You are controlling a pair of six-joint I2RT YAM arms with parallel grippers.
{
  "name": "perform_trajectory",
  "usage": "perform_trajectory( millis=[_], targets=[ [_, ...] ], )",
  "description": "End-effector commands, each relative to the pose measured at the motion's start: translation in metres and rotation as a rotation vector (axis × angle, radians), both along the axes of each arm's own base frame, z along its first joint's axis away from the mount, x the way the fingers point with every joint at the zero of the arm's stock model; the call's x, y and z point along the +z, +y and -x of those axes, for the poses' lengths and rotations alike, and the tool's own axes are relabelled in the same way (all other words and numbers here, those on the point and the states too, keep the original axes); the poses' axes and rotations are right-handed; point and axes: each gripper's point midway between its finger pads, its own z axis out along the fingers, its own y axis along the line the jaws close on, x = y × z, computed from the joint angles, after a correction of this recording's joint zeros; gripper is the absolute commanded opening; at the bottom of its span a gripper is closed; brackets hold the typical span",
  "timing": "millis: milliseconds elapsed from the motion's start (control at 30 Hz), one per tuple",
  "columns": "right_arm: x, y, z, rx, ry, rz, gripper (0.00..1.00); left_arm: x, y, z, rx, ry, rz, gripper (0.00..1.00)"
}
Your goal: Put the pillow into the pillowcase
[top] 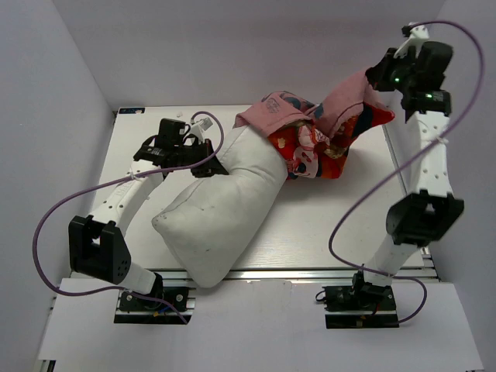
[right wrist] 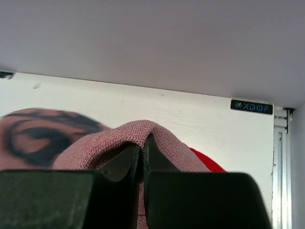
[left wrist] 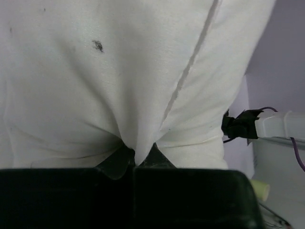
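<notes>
The white pillow (top: 217,209) lies slantwise across the table, its far end under the pink edge of the pillowcase (top: 325,139). The pillowcase is red-orange with pig prints and bunched at the back right. My left gripper (top: 211,164) is at the pillow's left side, shut on a pinch of its fabric. In the left wrist view the pillow (left wrist: 119,71) fills the frame and a white fold runs down between the left gripper's (left wrist: 135,160) closed jaws. My right gripper (top: 375,77) is raised at the back right, holding a corner of the pillowcase up. In the right wrist view the right gripper (right wrist: 142,145) is shut on the pillowcase's pink weave (right wrist: 86,148).
The white table (top: 333,225) is boxed in by pale walls at the back and both sides. Purple cables loop beside each arm. A small black label (right wrist: 251,106) sits at the table's far edge by the metal rail.
</notes>
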Motion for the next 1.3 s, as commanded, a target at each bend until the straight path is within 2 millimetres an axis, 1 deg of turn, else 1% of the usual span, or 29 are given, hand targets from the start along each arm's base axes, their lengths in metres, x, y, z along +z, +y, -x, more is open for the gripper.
perform_trajectory(
  millis=[0, 67, 100, 167, 267, 300, 333, 400, 433, 467, 500, 533, 567, 600, 633, 667, 700, 767, 800, 833, 867, 900, 933, 967, 1000, 1033, 1067, 1100, 1267],
  targets=[
    [-0.029, -0.001, -0.057, -0.084, 0.030, -0.032, 0.00, -0.008, 0.004, -0.006, 0.003, 0.047, 0.090, 0.00],
    [-0.035, -0.006, -0.081, -0.175, -0.006, 0.048, 0.00, -0.013, 0.012, -0.017, 0.033, 0.046, 0.057, 0.00],
    [-0.033, 0.006, -0.089, -0.176, -0.034, 0.060, 0.00, -0.022, 0.017, -0.025, 0.059, 0.054, 0.029, 0.00],
    [-0.045, -0.005, -0.110, -0.261, -0.032, 0.085, 0.00, -0.025, 0.020, -0.034, 0.069, 0.057, 0.006, 0.00],
    [-0.070, 0.003, -0.135, -0.389, -0.026, 0.167, 0.00, -0.041, 0.024, -0.042, 0.079, 0.094, -0.030, 0.00],
    [-0.073, -0.009, -0.141, -0.463, -0.047, 0.240, 0.00, -0.050, 0.028, -0.045, 0.087, 0.103, -0.056, 0.00],
    [-0.083, -0.009, -0.148, -0.480, -0.040, 0.286, 0.19, -0.054, 0.030, -0.043, 0.089, 0.118, -0.071, 0.00],
    [-0.085, -0.001, -0.146, -0.466, -0.044, 0.366, 0.50, -0.061, 0.037, -0.045, 0.104, 0.128, -0.093, 0.00],
    [-0.060, 0.003, -0.136, -0.442, -0.091, 0.351, 0.67, -0.064, 0.039, -0.045, 0.108, 0.133, -0.102, 0.00],
    [-0.080, 0.009, -0.128, -0.396, -0.063, 0.363, 0.71, -0.065, 0.041, -0.045, 0.114, 0.135, -0.105, 0.00],
    [-0.029, 0.021, -0.099, -0.310, -0.185, 0.355, 0.73, -0.067, 0.042, -0.045, 0.117, 0.137, -0.103, 0.00],
    [0.003, 0.027, -0.086, -0.284, -0.324, 0.338, 0.75, -0.069, 0.042, -0.044, 0.116, 0.144, -0.105, 0.00],
    [-0.030, 0.035, -0.072, -0.212, -0.298, 0.363, 0.76, -0.070, 0.043, -0.045, 0.118, 0.146, -0.106, 0.00],
    [0.010, 0.058, -0.036, -0.071, -0.417, 0.350, 0.77, -0.071, 0.043, -0.045, 0.113, 0.147, -0.109, 0.00],
    [0.013, 0.067, -0.019, -0.009, -0.444, 0.361, 0.79, -0.071, 0.043, -0.045, 0.110, 0.147, -0.108, 0.00],
    [0.008, 0.077, -0.004, 0.063, -0.438, 0.355, 0.78, -0.071, 0.043, -0.046, 0.109, 0.146, -0.109, 0.00],
    [0.005, 0.097, 0.027, 0.210, -0.451, 0.341, 0.78, -0.068, 0.043, -0.047, 0.109, 0.137, -0.106, 0.00],
    [-0.011, 0.120, 0.062, 0.364, -0.422, 0.307, 0.76, -0.066, 0.042, -0.047, 0.104, 0.137, -0.098, 0.00],
    [-0.025, 0.140, 0.095, 0.504, -0.420, 0.280, 0.74, -0.064, 0.041, -0.048, 0.105, 0.132, -0.091, 0.00],
    [-0.034, 0.152, 0.112, 0.575, -0.417, 0.280, 0.74, -0.062, 0.040, -0.048, 0.101, 0.130, -0.081, 0.00],
    [-0.047, 0.180, 0.134, 0.664, -0.415, 0.292, 0.73, -0.059, 0.039, -0.048, 0.099, 0.123, -0.073, 0.00],
    [-0.056, 0.187, 0.145, 0.654, -0.386, 0.307, 0.72, -0.057, 0.038, -0.049, 0.100, 0.119, -0.065, 0.00],
    [-0.081, 0.212, 0.164, 0.720, -0.345, 0.306, 0.72, -0.055, 0.037, -0.048, 0.099, 0.115, -0.059, 0.00],
    [-0.090, 0.221, 0.169, 0.720, -0.315, 0.292, 0.71, -0.052, 0.036, -0.048, 0.096, 0.110, -0.052, 0.00],
    [-0.105, 0.223, 0.163, 0.664, -0.275, 0.303, 0.70, -0.048, 0.036, -0.048, 0.096, 0.104, -0.046, 0.00],
    [-0.112, 0.238, 0.168, 0.676, -0.252, 0.300, 0.70, -0.045, 0.036, -0.047, 0.094, 0.097, -0.042, 0.00],
    [-0.118, 0.242, 0.165, 0.655, -0.225, 0.302, 0.70, -0.043, 0.036, -0.047, 0.095, 0.092, -0.040, 0.00],
    [-0.124, 0.243, 0.148, 0.569, -0.201, 0.302, 0.71, -0.037, 0.036, -0.045, 0.099, 0.079, -0.037, 0.00],
    [-0.135, 0.257, 0.112, 0.458, -0.178, 0.368, 0.72, -0.017, 0.034, -0.038, 0.105, 0.039, 0.007, 0.00]
  ],
)
